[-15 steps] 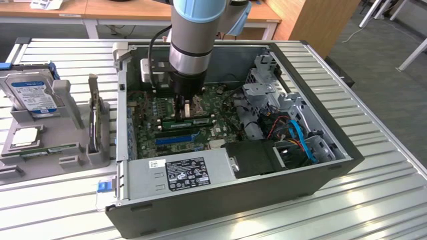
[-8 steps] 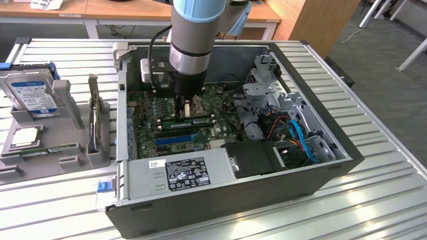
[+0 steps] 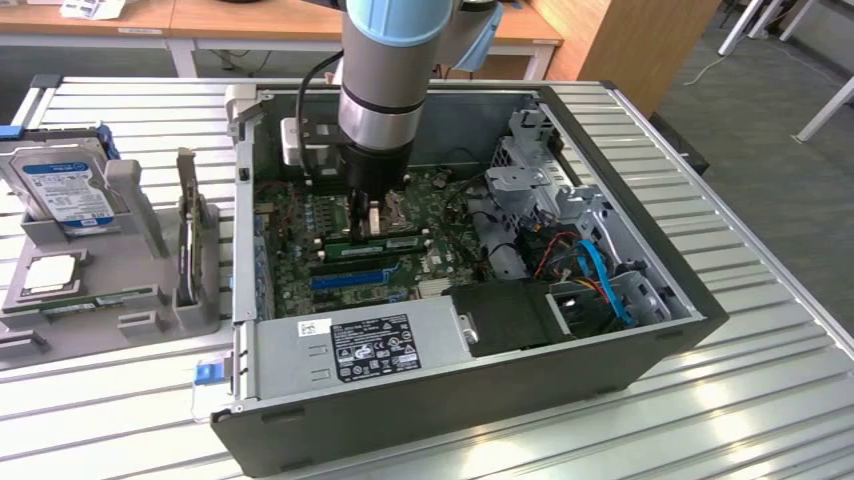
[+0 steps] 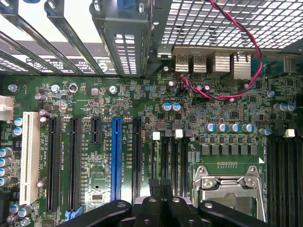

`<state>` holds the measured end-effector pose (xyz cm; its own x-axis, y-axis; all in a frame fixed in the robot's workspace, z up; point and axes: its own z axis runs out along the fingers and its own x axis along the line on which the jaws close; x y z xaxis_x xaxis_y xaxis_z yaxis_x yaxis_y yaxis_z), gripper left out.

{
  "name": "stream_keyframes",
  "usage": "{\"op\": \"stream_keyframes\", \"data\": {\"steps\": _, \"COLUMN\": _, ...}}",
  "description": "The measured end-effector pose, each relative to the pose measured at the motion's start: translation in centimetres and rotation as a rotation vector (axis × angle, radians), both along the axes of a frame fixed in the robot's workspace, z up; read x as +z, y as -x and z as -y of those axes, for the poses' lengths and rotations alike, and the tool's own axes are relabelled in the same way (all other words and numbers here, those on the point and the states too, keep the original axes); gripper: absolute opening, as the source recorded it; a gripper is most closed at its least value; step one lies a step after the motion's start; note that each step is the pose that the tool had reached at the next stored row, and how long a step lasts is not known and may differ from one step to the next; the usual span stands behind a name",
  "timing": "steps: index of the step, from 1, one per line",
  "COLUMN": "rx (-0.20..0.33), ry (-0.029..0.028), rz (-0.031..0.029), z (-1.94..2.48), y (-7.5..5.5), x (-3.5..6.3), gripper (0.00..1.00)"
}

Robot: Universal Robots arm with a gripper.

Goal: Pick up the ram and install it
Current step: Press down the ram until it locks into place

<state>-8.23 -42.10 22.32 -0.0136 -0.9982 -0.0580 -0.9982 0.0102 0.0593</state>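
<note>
A silver-grey cylindrical arm [image 3: 383, 95] is capped in pale blue; a black cable [image 3: 310, 95] is routed alongside; the black claw [image 3: 366, 215] is fitted below.

Even, bright overhead light; soft shadows inside the computer case [image 3: 641, 345]; mild blur.

Table [image 3: 747, 380]: silver metal top with long ribbed slats, bright glare along the ribs. Behind it, at the top of the exterior view, light wooden desks [image 3: 254, 18] on white frames. A wooden cabinet [image 3: 641, 40] stands toward the exterior view's right of them, warm brown veneer. Floor [image 3: 767, 110]: dark grey carpet. White furniture legs [image 3: 754, 25] cross the far upper corner on the exterior view's right. Light even, no hard shadows.
</note>
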Motion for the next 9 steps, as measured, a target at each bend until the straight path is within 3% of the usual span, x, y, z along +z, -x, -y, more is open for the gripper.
{"op": "stream_keyframes", "data": {"steps": 9, "rx": 0.000, "ry": 0.0000, "rz": -0.0002, "z": 0.00, "y": 0.00, "x": -0.03, "gripper": 0.10}}
